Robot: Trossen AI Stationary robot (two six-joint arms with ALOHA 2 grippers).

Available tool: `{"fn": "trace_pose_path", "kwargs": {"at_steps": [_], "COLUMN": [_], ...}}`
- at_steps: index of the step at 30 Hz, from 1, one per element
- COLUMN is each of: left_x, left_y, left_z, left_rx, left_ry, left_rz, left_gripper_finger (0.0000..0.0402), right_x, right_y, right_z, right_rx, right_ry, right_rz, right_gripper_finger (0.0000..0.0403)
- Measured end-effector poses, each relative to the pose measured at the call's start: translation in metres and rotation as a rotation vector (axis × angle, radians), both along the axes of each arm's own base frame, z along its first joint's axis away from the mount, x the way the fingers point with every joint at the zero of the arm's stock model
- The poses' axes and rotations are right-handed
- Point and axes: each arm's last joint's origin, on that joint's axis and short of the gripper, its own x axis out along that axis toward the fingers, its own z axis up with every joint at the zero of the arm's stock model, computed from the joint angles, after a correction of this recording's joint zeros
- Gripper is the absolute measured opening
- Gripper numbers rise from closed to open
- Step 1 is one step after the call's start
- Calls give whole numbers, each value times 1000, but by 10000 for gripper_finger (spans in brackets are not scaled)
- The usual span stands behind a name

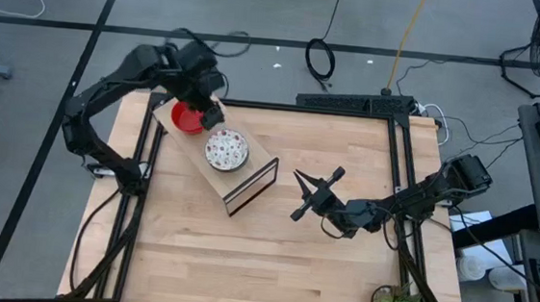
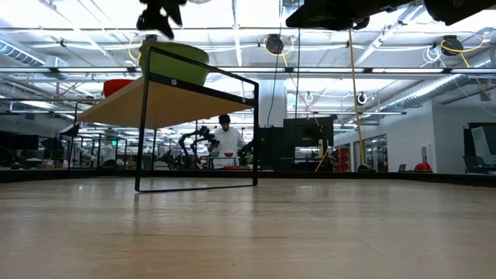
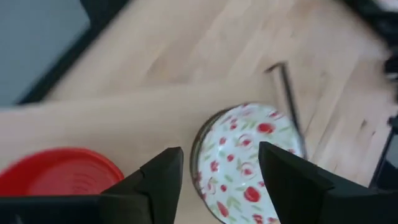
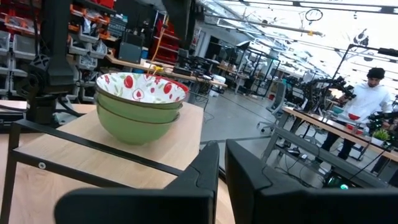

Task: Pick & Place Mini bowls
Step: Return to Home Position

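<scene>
- Left gripper [image 3: 219, 158], closest to my wrist lens: fingers spread, nothing between them, hovering above the shelf [image 1: 252, 167].
- On the shelf top beneath it: the white patterned bowls [image 1: 226, 149], stacked. The red bowls [image 1: 187, 118] sit just beside them, toward the shelf's end on the left arm's side.
- Right gripper [image 4: 222, 148]: off the shelf's other end, apart from it, fingers almost pressed together, empty.
- Judgement: placing looks complete and the return to rest is in hand. I would lift straight off the shelf before swinging away, so no finger clips a stack.
</scene>
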Motion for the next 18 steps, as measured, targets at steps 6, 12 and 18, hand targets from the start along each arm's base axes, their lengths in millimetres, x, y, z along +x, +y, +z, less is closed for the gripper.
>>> {"fn": "trace_pose_path", "kwargs": {"at_steps": [6, 12, 18], "left_x": [-37, -114, -163], "left_y": [-37, -72, -101], "left_z": [50, 68, 61], "left_rx": [258, 467, 545], "left_ry": [-155, -123, -522], "left_rz": [-73, 38, -46], "left_gripper_finger": [214, 214, 214], "right_x": [-10, -34, -58], "right_y": [3, 3, -9], "right_z": [10, 34, 50], "right_rx": [-5, 31, 207], "right_ry": [32, 25, 34], "right_rz": [-26, 49, 410], "right_gripper_finger": [18, 18, 18]}}
